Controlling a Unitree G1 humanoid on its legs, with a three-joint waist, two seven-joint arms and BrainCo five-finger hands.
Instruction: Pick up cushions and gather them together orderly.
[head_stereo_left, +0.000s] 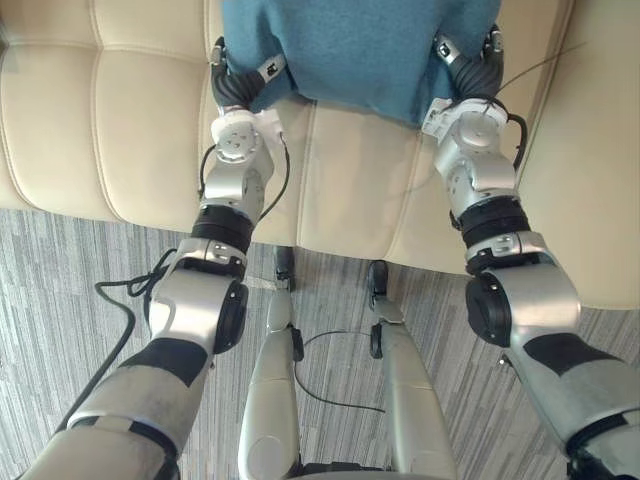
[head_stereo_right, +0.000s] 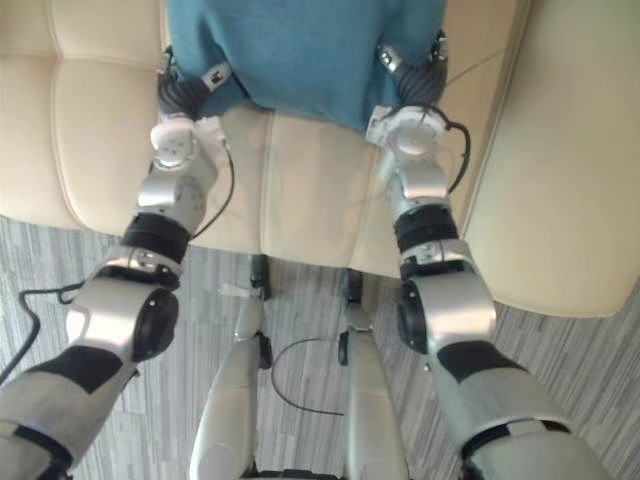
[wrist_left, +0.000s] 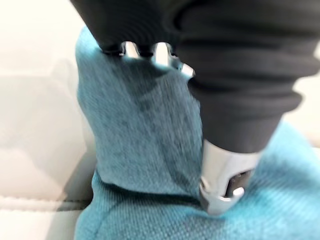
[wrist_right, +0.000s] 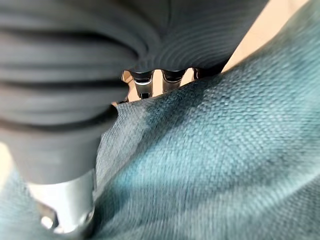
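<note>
Left eye view: a teal cushion (head_stereo_left: 360, 45) sits at the top middle of the picture, over the seat of a cream tufted sofa (head_stereo_left: 90, 120). I cannot tell whether it rests on the seat or is lifted off it. The left hand (head_stereo_left: 234, 84) meets the cushion's lower left corner and the right hand (head_stereo_left: 468, 60) its lower right edge. Each dark ribbed cover butts against the fabric, and the silver fingertips show beside the cushion here. In front of the sofa lies a grey striped carpet (head_stereo_left: 60, 300). Right eye view: the same layout, with the cushion spanning the gap between the two hands and the sofa's padded arm rising on the robot's right. Left wrist view: the left hand is spread open around a fold of the teal cloth. Its fingers (wrist_left: 161, 52) reach over the far edge of the fold, and the thumb (wrist_left: 220, 187) lies on the near face, so the fabric lies between them, not pinched. Cream sofa leather shows beside the cushion. Right wrist view: the right hand is spread open at the cushion the same way. Its fingers (wrist_right: 150, 82) reach behind the cloth's edge, the thumb (wrist_right: 65, 207) lies on the near side, and the teal weave lies loose between the two. A strip of cream sofa shows past the cushion's edge.
</note>
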